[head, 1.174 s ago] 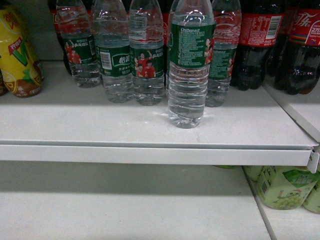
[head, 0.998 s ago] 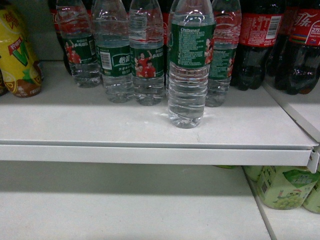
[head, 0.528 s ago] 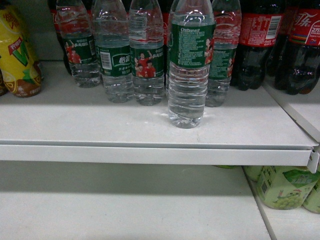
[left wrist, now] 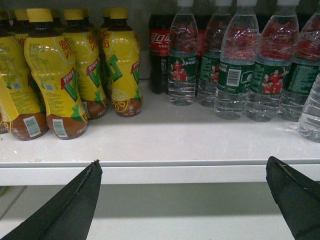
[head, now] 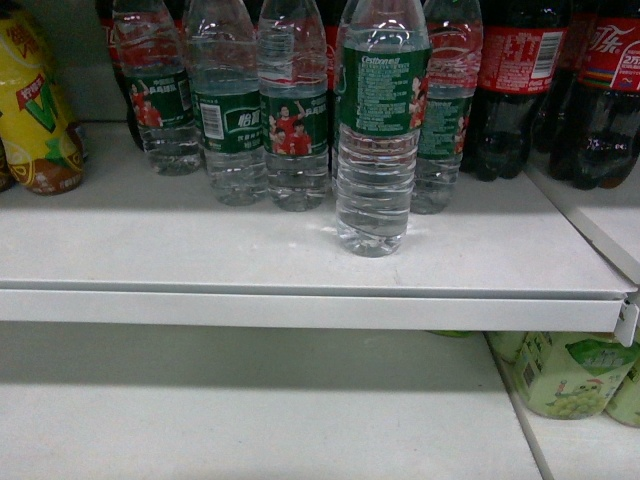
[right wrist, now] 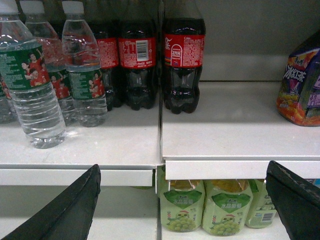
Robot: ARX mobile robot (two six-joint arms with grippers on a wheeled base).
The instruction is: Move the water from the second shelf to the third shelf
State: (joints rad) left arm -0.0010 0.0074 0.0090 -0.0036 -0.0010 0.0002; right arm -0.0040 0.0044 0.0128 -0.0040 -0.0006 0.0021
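Note:
Several clear water bottles with dark green labels stand on the upper white shelf (head: 300, 305). One water bottle (head: 378, 130) stands alone in front of the row, nearest the shelf edge; it also shows at the left of the right wrist view (right wrist: 32, 95) and at the right edge of the left wrist view (left wrist: 312, 110). The row of water (left wrist: 235, 65) stands behind it. My left gripper (left wrist: 183, 165) is open, level with the shelf lip and short of it. My right gripper (right wrist: 183, 170) is open too and holds nothing. Neither gripper shows in the head view.
Yellow tea bottles (left wrist: 55, 85) stand left of the water, dark cola bottles (right wrist: 184, 65) to its right. A purple pack (right wrist: 302, 85) sits far right. Below, a lower white shelf (head: 250, 420) carries pale green grape drinks (right wrist: 225, 207) on its right side.

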